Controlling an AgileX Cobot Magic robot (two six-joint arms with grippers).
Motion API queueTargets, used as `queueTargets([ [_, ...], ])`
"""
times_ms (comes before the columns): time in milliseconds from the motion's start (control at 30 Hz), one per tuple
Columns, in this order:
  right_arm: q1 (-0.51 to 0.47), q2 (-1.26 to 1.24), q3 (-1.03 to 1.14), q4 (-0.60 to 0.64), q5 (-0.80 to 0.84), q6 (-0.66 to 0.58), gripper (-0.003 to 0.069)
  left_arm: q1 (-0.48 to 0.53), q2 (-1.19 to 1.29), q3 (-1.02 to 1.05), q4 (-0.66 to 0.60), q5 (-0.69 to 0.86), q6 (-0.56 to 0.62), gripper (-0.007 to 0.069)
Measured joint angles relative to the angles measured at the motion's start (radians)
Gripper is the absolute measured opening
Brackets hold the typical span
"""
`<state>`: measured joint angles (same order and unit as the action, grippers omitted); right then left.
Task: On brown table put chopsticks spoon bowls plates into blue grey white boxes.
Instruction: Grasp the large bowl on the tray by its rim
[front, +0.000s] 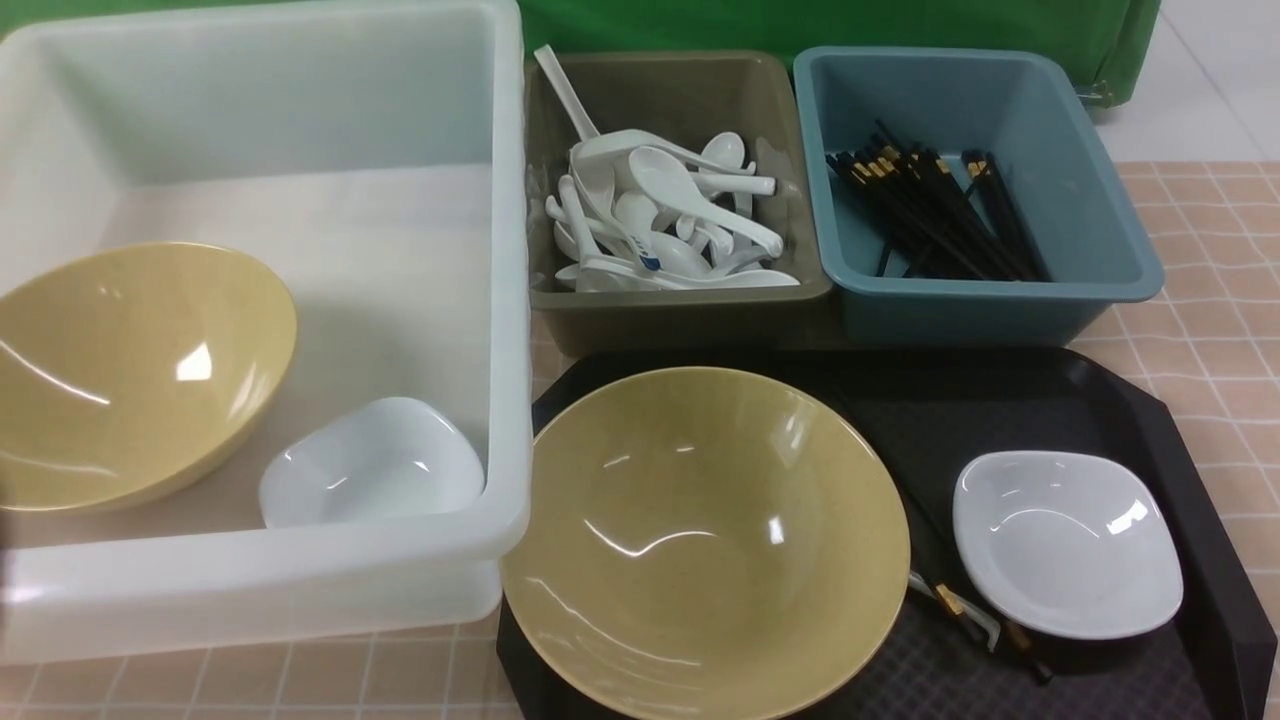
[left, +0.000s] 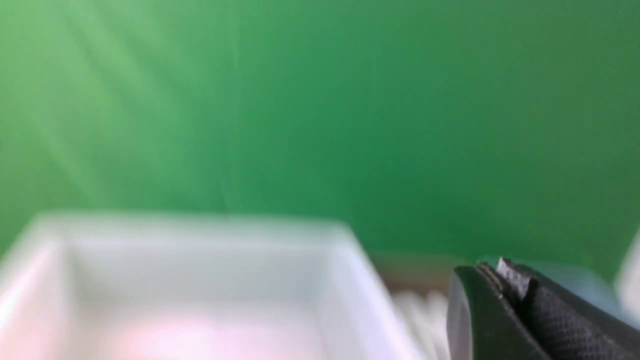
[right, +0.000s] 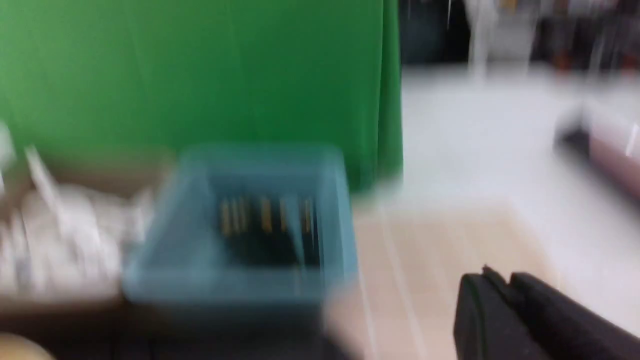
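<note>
A: Left gripper (left: 492, 270)?
B: We mark it closed, fingers pressed together, nothing in it. The white box (left: 200, 280) sits ahead of it, well apart, all blurred. Green backdrop (left: 300, 100) behind.

A: Right gripper (right: 497, 277)?
B: We see its fingers close together with nothing between them, so we call it closed and empty. The blue box (right: 225, 290) is ahead of it and off to one side, not touching. Chopsticks (right: 270, 245) are piled inside, gold bands showing.

A: What's in the white box?
B: We count one bowl (front: 130, 370) tilted against the wall and a plate (front: 370, 465) just beside it, both far from either gripper.

A: Spoons?
B: Spoons (front: 660, 215) are heaped in the grey box (front: 680, 310), between the white and blue boxes.

A: What isn't boxed?
B: We log a second bowl (front: 700, 540) and a second plate (front: 1065, 545) on the black tray (front: 1000, 400), with loose chopsticks (front: 965, 610) lying between them. No gripper is near them. The tray and boxes all rest on the desk (front: 1220, 350).
</note>
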<state>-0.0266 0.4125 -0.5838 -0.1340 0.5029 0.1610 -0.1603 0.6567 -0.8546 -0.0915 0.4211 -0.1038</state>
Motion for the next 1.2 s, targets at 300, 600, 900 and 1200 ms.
queueTargets([
  [300, 0.11, 0.146, 0.069, 0.43, 0.313, -0.642, 0.0097, -0.299, 0.474, -0.21, -0.276, 0.371, 0.298, 0.0001],
  [600, 0.148, 0.148, 0.229, 0.647, 0.062, -0.839, 0.0, -0.531, 0.9, -0.444, -0.162, 0.415, 0.326, 0.0002],
  [900, 0.148, 0.148, 0.229, 0.673, 0.014, -0.843, 0.0097, -0.572, 1.227, -0.618, -0.082, 0.46, 0.314, 0.0004],
  [1200, 0.148, 0.148, 0.229, 0.674, 0.009, -0.84, 0.0097, -0.622, 1.394, -0.74, -0.219, 0.441, 0.459, 0.0004],
])
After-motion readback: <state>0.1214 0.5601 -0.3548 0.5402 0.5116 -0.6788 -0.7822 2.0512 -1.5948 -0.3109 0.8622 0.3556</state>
